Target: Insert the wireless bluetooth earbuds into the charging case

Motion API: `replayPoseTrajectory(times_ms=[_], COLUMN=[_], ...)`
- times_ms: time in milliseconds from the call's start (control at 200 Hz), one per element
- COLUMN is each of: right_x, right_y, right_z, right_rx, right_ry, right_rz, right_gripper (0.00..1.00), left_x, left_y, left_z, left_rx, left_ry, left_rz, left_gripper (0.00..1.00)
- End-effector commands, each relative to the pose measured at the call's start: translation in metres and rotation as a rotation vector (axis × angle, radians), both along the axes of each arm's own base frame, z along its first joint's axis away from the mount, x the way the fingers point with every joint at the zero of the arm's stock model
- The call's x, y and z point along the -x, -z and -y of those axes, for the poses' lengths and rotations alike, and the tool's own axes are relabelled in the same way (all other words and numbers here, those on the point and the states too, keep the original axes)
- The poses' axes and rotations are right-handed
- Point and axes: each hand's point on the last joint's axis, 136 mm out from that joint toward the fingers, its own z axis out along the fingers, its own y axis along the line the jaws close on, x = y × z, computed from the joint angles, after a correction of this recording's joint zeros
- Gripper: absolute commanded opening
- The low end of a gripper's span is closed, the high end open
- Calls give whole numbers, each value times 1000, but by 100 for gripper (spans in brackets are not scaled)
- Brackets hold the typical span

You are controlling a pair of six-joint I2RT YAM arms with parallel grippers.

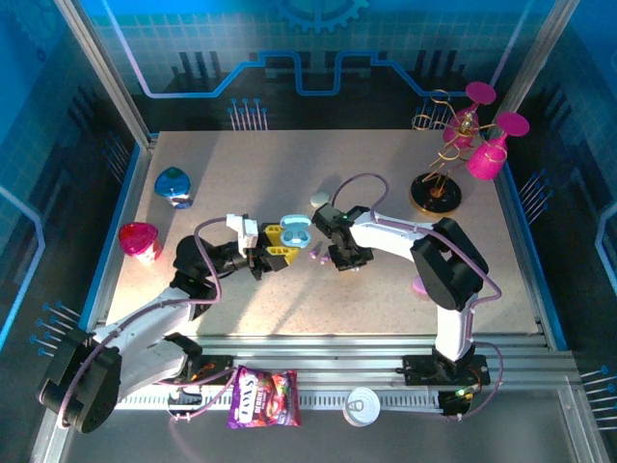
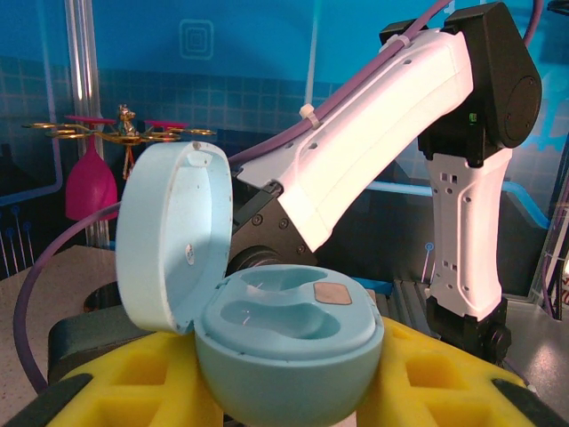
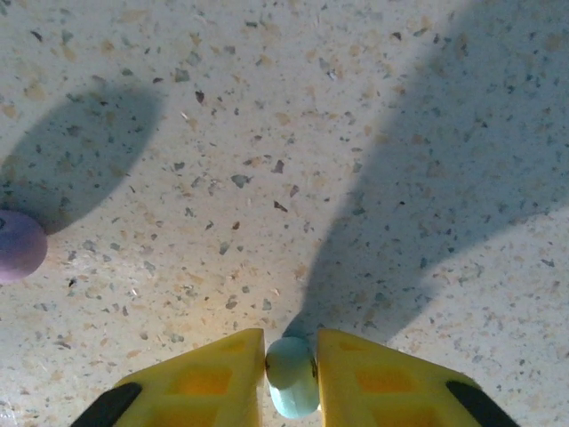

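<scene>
Straddling blue earbud [image 3: 292, 381] with open right gripper [image 3: 291, 345]; hugging open charging case [image 2: 289, 351] in left gripper [image 2: 283, 391]. Next: pinch, lift, carry over, drop in.

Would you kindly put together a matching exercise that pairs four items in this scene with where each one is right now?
Things:
1. light blue case
2. light blue earbud
3. purple earbud
4. snack bag

Places:
A. loose on the table
B. by the metal rails at the near edge
C. in the left hand, lid open
D. between the fingers of the right hand

Pairs: 1-C, 2-D, 3-A, 4-B.
</scene>
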Motion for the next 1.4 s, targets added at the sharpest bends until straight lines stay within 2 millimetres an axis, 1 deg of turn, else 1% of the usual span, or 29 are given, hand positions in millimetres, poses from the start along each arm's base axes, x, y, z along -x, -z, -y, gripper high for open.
replayPoseTrajectory(times_ms=[0, 155, 325, 440, 520, 580, 660, 785, 931, 946, 961, 991, 1066, 1151, 1261, 1276, 1306, 1396], right_x=[7, 7, 8, 7, 5, 4, 2, 1, 4, 2, 5, 8, 10, 12, 9, 10, 6, 2], right_y=[9, 10, 9, 2, -7, -15, -29, -55, -87, -92, -90, -93, -103, -108, -112, -110, -114, -117], right_z=[8, 10, 10, 10, 9, 6, -1, -17, -29, -31, -30, -32, -35, -39, -44, -45, -46, -49], right_rx=[12, 9, 4, -12, -63, -144, -298, -622, -956, -992, -1016, -1074, -1182, -1274, -1386, -1391, -1421, -1474], right_ry=[2, 2, 2, 7, 22, 42, 75, 127, 177, 177, 190, 196, 209, 222, 251, 261, 255, 264], right_rz=[-43, -49, -52, -34, -13, 4, 20, 14, -45, -47, -65, -89, -125, -168, -213, -228, -212, -206], right_gripper=[24, 24, 19, 18, 18, 17, 17, 18, 18, 18, 18, 19, 18, 17, 17, 17, 17, 17], left_x=[4, 4, 3, 2, 0, -1, -2, -5, -7, -7, -7, -8, -7, -6, -5, -5, -5, -4], left_y=[-4, -4, -5, -4, -3, -3, -3, -4, -4, -5, -5, -5, -6, -5, -3, -3, -2, -1], left_z=[-2, -2, -1, -1, -1, -1, -1, -2, -2, -2, -2, -2, -2, -3, -5, -5, -6, -6], left_rx=[1, 1, 2, 1, 2, 5, 13, 21, 22, 22, 22, 22, 26, 30, 30, 29, 26, 15], left_ry=[3, 4, 6, 6, -1, -6, -10, -18, -27, -27, -25, -26, -24, -28, -38, -39, -42, -50], left_rz=[39, 39, 37, 35, 29, 25, 20, 10, -2, -3, -4, -7, -11, -16, -16, -17, -19, -16], left_gripper=[33, 33, 33, 33, 33, 33, 33, 33, 33, 33, 33, 33, 33, 33, 33, 33, 33, 33])
